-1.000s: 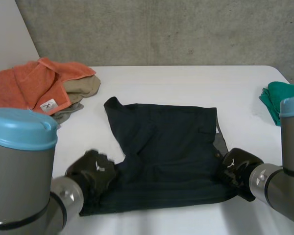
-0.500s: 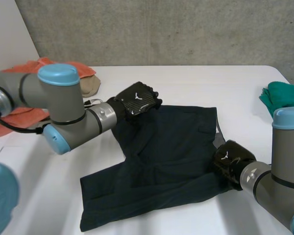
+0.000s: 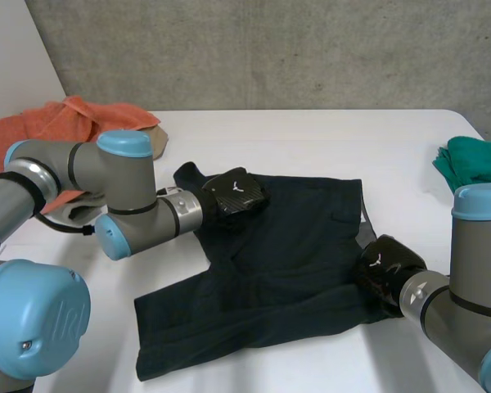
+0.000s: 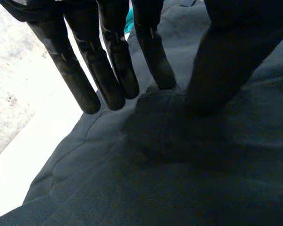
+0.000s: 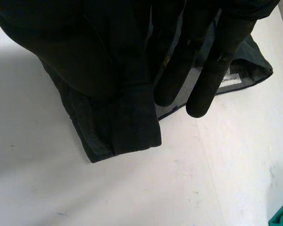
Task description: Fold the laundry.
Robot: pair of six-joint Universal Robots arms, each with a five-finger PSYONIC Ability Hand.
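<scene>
A dark navy cloth garment (image 3: 295, 254) lies spread out in the middle of the white table (image 3: 311, 135). The left hand (image 3: 233, 194) rests straight, relaxed fingers (image 4: 113, 70) on its far-left part, holding nothing. The right hand (image 3: 386, 274) pinches its near-right hem, fingers (image 5: 212, 75) straight.

Garment (image 3: 286, 254) lies centred on table (image 3: 311, 135), pile (image 3: 33, 135) behind-left (spare cloth (image 3: 475, 164) far right).

Your left hand (image 3: 233, 194) and right hand (image 3: 386, 270) are glossy black, each with a small white mark; silver wrist rings (image 3: 188, 211) join them to thick grey arms (image 3: 65, 168) with round light-blue caps (image 3: 127, 144).
</scene>
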